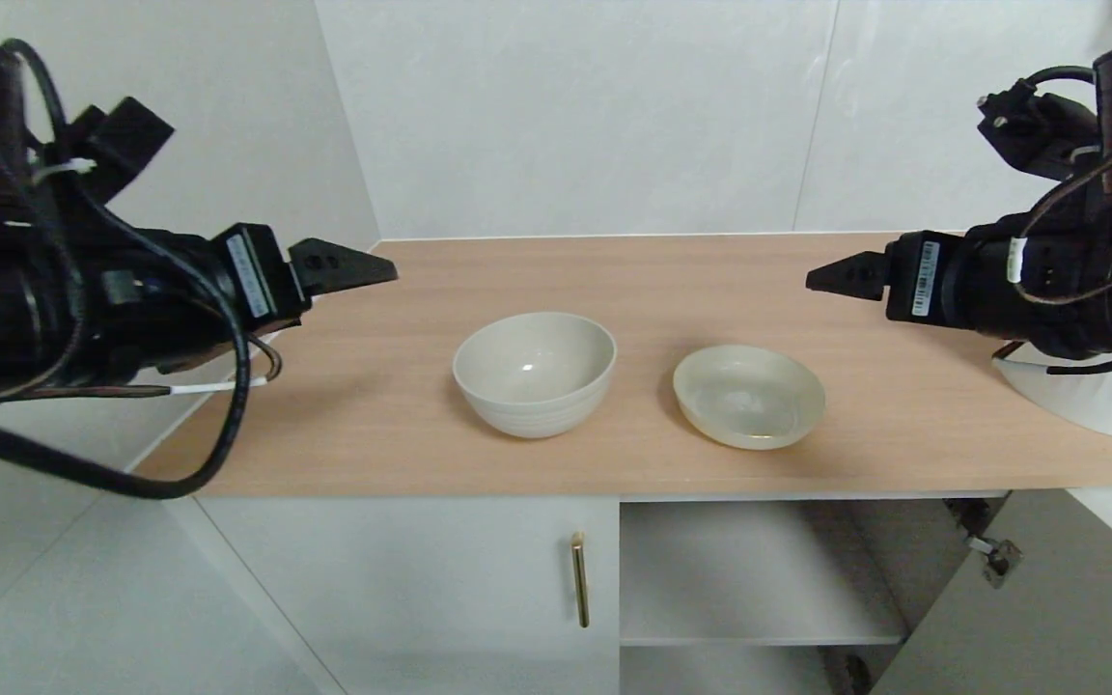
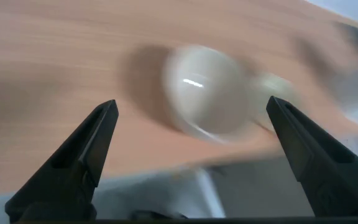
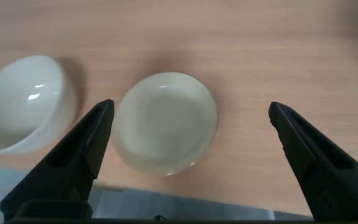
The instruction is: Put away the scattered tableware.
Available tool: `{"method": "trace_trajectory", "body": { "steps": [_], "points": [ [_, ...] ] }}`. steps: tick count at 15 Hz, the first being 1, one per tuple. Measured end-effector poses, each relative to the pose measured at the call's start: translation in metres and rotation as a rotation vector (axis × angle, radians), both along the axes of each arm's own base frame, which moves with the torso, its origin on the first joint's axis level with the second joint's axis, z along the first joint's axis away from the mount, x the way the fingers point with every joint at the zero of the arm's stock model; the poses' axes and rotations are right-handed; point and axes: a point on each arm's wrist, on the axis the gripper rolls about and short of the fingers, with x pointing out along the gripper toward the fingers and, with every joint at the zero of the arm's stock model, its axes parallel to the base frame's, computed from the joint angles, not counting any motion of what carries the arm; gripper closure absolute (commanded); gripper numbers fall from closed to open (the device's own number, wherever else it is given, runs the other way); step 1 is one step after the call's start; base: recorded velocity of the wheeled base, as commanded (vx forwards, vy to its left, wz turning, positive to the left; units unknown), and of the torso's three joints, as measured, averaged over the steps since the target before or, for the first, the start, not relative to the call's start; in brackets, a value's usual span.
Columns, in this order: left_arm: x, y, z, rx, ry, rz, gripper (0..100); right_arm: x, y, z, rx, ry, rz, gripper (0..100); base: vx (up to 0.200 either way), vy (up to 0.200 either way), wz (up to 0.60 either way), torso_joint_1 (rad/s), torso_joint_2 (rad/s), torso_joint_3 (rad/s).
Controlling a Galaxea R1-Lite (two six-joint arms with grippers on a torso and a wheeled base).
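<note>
- We see our left gripper (image 2: 191, 104) spread wide and empty, left of the deep bowl (image 1: 535, 372).
- Our right gripper (image 3: 190, 107), right of the shallow dish (image 1: 749, 396), gapes empty too.

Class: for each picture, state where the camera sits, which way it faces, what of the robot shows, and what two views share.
Head view: on the head, facing forward and down at the counter; left gripper and right gripper at the sides.
Left wrist view: on the left wrist, facing down past its open fingers at the deep bowl.
Right wrist view: on the right wrist, facing past its open fingers at the shallow dish.
Shared: head and right wrist views show both vessels.
</note>
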Motion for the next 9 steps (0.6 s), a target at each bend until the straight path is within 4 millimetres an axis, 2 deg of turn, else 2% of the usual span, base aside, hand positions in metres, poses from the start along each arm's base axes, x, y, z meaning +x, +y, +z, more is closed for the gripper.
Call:
{"method": "trace_trajectory", "body": {
  "steps": [5,9],
  "points": [
    [0.038,-0.042,-0.029,0.084,0.056,0.047,0,0.009,0.006,-0.009,-0.015,0.027,-0.002,0,0.000,0.000,0.00,0.000,0.00,0.000],
    [0.054,-0.056,-0.048,0.109,0.087,0.039,0,0.010,0.006,-0.010,-0.017,0.033,-0.003,0,0.000,0.000,0.00,0.000,0.00,0.000]
  ]
}}
